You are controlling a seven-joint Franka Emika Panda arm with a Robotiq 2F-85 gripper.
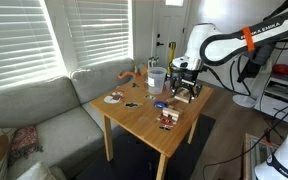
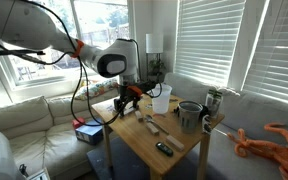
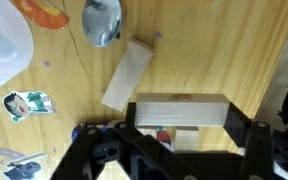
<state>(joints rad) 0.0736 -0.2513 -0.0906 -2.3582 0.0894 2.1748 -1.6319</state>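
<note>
Arm bent over, wrist pointing down, pincer [image 3: 181, 138] low above the surface [image 1: 144, 118], fingers spread apart.

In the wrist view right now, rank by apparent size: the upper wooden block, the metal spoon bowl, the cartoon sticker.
1. Upper wooden block, largest.
2. Metal spoon bowl, though the frame edge cuts it off.
3. Cartoon sticker, smallest.
Spoon bowl and sticker are close, so that order is unsure.

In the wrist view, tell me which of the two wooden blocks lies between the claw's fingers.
The horizontal wooden block, lying square between the fingers of the claw. The slanted wooden block lies tilted beyond it, outside the fingers, nearer the plastic cup.
</note>
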